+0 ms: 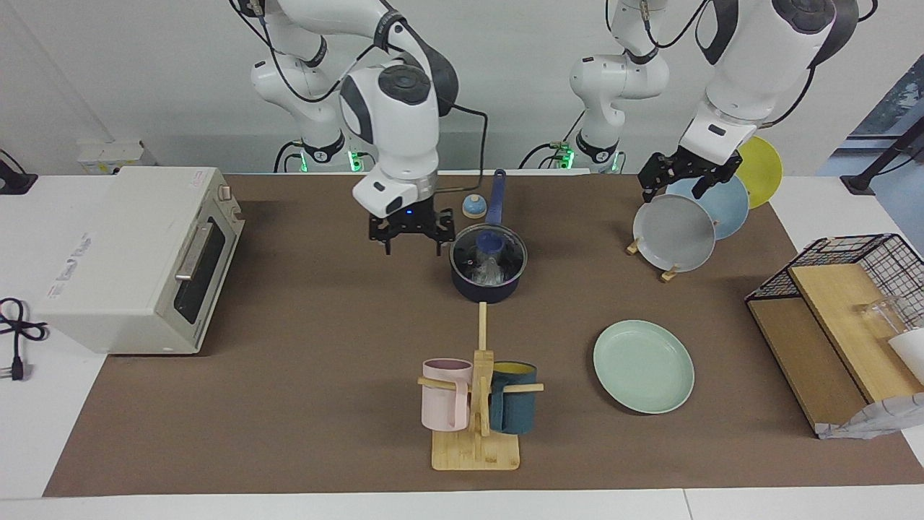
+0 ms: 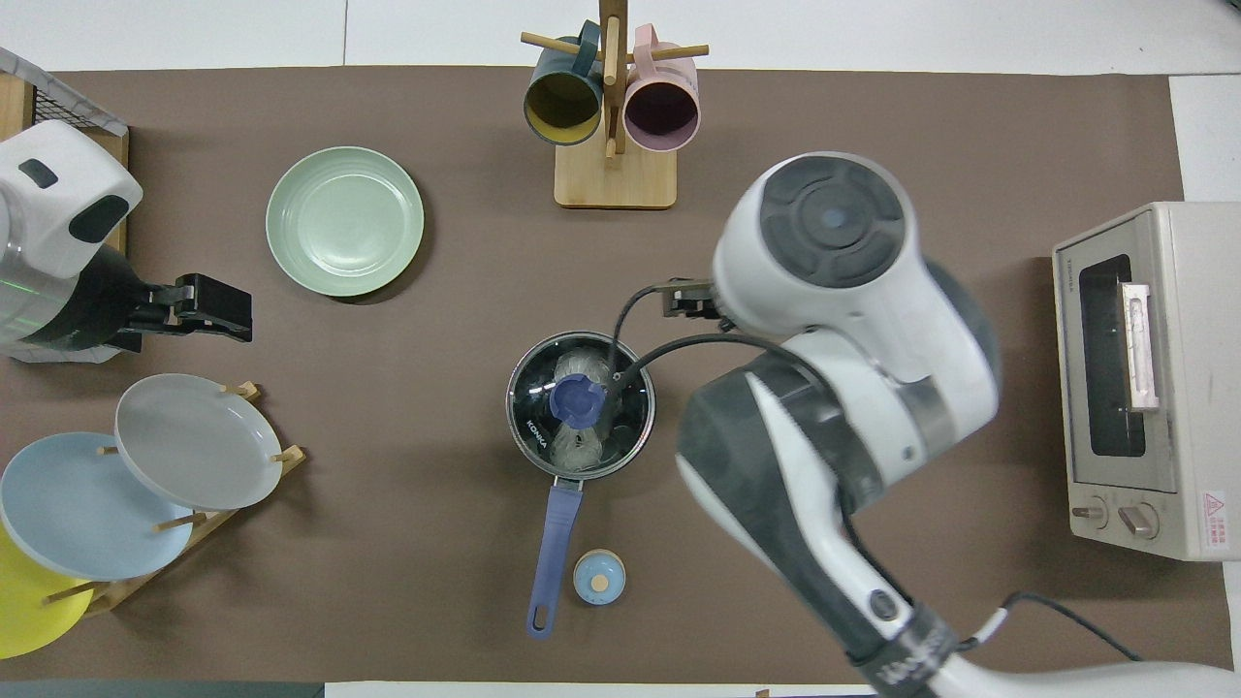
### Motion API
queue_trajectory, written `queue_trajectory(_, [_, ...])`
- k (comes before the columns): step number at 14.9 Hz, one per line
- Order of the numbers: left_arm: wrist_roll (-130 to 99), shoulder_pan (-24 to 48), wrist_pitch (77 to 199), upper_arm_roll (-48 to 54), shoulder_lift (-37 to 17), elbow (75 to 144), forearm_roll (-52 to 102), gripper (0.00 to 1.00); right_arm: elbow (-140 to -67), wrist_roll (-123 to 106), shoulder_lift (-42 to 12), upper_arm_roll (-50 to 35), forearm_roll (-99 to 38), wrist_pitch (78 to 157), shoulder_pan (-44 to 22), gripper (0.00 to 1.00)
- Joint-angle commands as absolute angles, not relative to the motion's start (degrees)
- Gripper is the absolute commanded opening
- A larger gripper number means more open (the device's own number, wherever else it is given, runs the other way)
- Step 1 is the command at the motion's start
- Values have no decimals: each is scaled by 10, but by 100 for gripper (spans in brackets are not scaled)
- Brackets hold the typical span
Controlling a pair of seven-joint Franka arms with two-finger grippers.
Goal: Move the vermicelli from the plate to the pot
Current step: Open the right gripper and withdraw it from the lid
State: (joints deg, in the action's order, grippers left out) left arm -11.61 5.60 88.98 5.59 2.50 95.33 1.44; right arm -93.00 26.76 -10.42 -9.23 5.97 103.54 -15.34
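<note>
Inspector: Facing view: vermicelli (image 1: 489, 270) lies in the pot (image 1: 488, 276) under a glass lid; plate (image 1: 643, 366) bare. Right gripper (image 1: 411, 242) hangs beside the pot, fingers apart, empty.

Clerk: Overhead view?

Inspector: Left gripper (image 2: 215, 314) waits, fingers apart, by the plate rack (image 2: 199, 514). Noodles likely light, soft, slippery; pinch a clump's middle.

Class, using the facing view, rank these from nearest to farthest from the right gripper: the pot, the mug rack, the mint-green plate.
Measured from the right gripper, open beside the pot:
1. pot, right beside it, lidded, vermicelli inside.
2. mug rack, farther from the robots.
3. mint-green plate, bare, toward the left arm's end.
</note>
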Motion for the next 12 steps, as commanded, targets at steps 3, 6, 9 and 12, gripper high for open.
queue_trajectory(3, [-116,49,884,60,34,957,8,100,-898,104,-53,-100,55,919,-26,100])
queue_trajectory(6, [-116,49,884,60,34,957,8,100,-903,29,-3,-74,49,846,3,100])
queue_trajectory(9, [-116,49,884,60,34,957,8,100,-916,-7,18,-38,48,824,1,100])
queue_trajectory(12, [-116,49,884,60,34,957,8,100,-917,-7,13,-10,34,843,-6,100])
